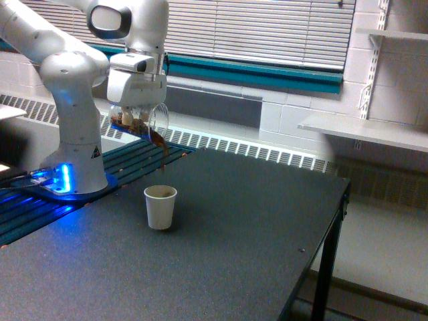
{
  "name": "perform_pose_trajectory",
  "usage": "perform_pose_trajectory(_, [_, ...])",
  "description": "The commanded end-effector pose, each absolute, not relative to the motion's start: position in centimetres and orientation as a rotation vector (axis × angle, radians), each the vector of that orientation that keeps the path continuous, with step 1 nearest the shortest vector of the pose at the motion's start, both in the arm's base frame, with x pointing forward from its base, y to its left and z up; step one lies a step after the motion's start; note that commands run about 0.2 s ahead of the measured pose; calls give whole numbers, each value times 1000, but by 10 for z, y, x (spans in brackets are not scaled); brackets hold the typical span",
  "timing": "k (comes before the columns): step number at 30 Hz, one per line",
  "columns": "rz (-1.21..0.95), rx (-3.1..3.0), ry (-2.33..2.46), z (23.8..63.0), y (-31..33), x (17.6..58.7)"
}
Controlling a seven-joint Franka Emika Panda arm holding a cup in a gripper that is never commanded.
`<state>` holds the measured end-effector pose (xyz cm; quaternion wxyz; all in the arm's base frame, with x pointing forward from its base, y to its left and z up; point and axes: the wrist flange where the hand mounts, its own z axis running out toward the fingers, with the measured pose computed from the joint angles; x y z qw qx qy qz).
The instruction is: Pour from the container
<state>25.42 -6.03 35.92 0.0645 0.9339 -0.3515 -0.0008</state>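
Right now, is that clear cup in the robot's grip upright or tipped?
Tipped. The clear container lies sideways in the gripper, rim facing the white paper cup, brown bits streaming down.

One exterior view only, from above the table's [234,227] near corner, facing the window blinds [267,30]; arm [73,100] upper left.

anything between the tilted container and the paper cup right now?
Yes. In the exterior view, a thin stream of brown bits falls from the container held in the gripper toward the paper cup; otherwise open air.
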Motion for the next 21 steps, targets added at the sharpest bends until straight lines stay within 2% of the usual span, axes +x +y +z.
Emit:
perform_pose_trajectory(1, [-49, 2798, -1036, 346, -54, 247])
perform_pose_trajectory(21, [-91, 2779, -1038, 347, -54, 242])
